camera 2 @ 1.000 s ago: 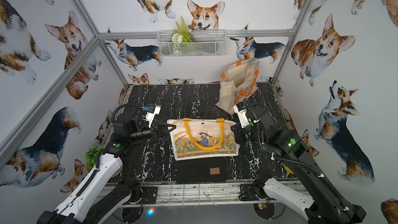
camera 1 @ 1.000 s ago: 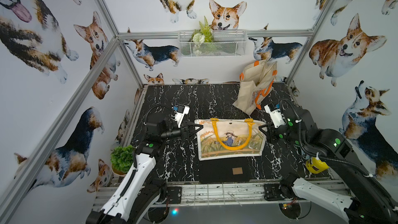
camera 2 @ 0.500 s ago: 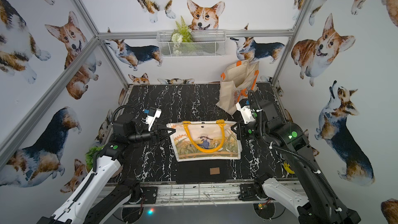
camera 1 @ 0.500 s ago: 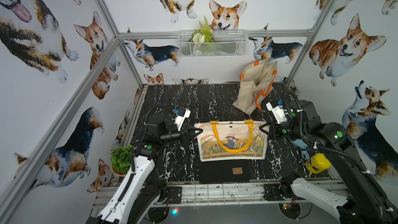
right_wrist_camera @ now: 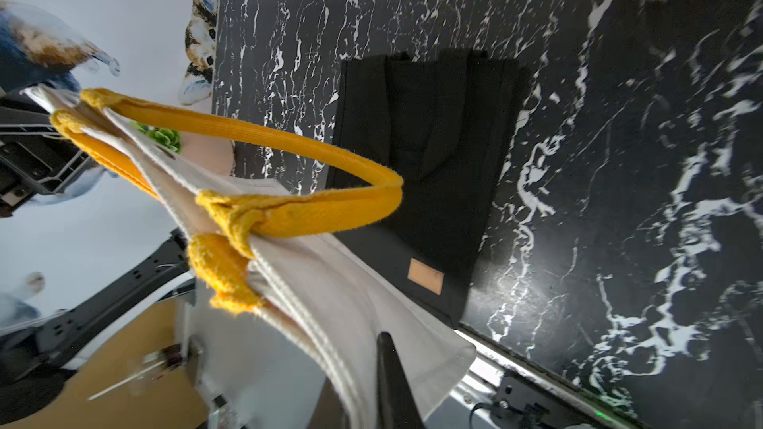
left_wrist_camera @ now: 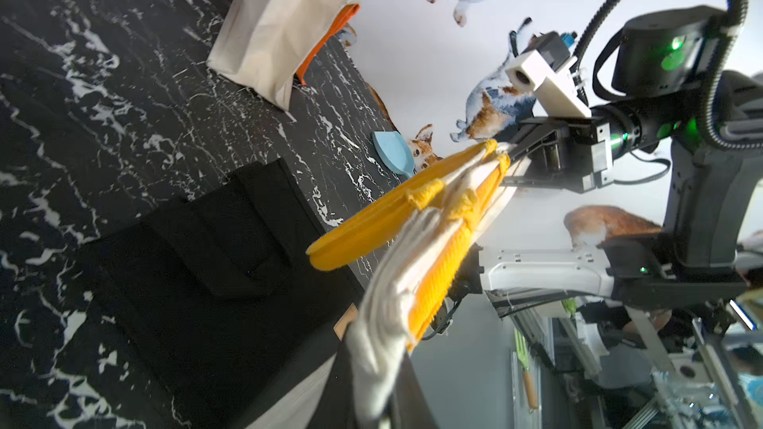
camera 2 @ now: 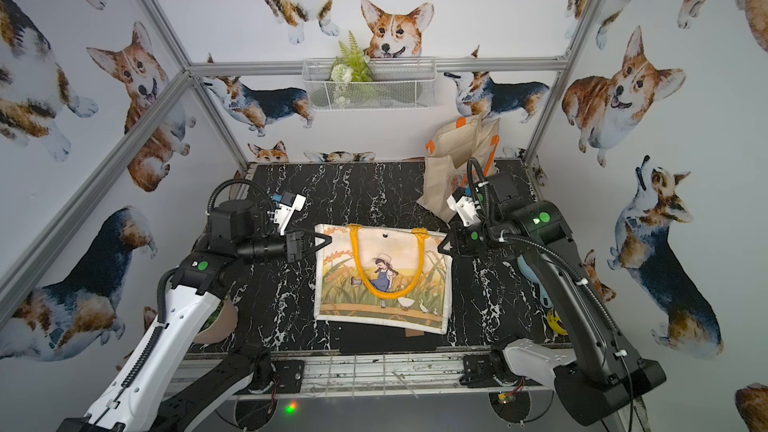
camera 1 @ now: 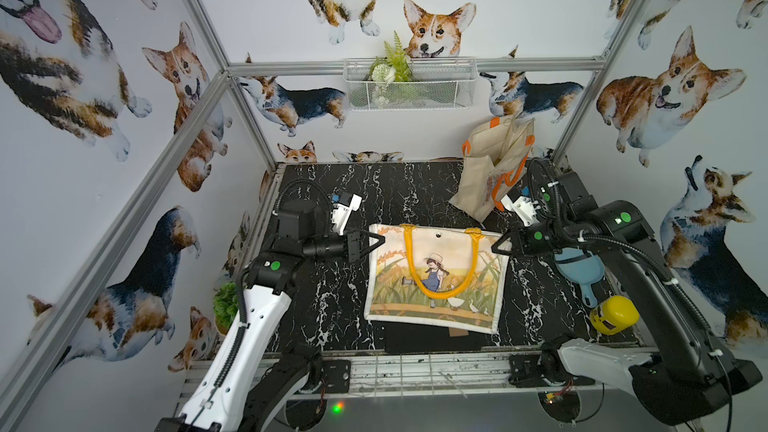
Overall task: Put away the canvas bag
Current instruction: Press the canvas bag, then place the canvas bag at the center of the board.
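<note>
Firmly, left fingers and right fingers pinch the top corners of the flat printed canvas bag with thick woven yellow handles.

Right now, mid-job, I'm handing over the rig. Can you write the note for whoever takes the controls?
Left gripper: shut on one upper corner of the canvas bag.
Right gripper: shut on the opposite upper corner.
Canvas bag: top edge raised and stretched between both grippers, yellow handles hanging loose. Its lower edge is over the black bag, which lies flat at the front of the table.
Done: bag gripped and lifted.
Left: lay it back down flat on the table, then release.
</note>
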Controlling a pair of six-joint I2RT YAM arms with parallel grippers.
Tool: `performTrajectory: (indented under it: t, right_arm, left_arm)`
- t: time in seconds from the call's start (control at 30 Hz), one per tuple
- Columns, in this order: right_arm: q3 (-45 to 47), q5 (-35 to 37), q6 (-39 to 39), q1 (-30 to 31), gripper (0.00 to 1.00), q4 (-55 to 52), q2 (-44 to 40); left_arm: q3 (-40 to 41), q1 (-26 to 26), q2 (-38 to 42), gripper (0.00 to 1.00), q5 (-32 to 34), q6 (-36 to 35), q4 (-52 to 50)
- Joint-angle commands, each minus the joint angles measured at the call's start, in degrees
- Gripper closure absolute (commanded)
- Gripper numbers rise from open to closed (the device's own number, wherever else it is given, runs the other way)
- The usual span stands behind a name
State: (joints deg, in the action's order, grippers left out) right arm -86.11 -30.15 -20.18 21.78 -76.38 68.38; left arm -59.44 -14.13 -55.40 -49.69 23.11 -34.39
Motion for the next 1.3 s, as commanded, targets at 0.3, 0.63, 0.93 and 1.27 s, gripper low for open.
performTrajectory:
  t: [0.3,0.63,0.93,1.27]
  right_arm:
    - [10.06,-20.03,-14.3,-6.14,1.0,2.27,4.83]
    - [14.87,-15.75,-22.5,-9.42,1.0,4.53,7.92]
    - [17.98,-18.58,-19.89,-13.16,1.0,7.68,15.52]
    - [18.24,-18.34,-17.15,-15.62,1.0,10.88,24.78]
  left_arm:
    - [-1.05,0.29,-2.56,1.0,10.96,21.74,-14.1]
    - [10.04,0.24,1.78,1.0,11.27,27.97,-8.36]
    - [17.25,0.24,-3.95,1.0,8.39,27.51,-0.97]
    - [16.35,0.33,-15.08,1.0,7.88,23.84,4.09]
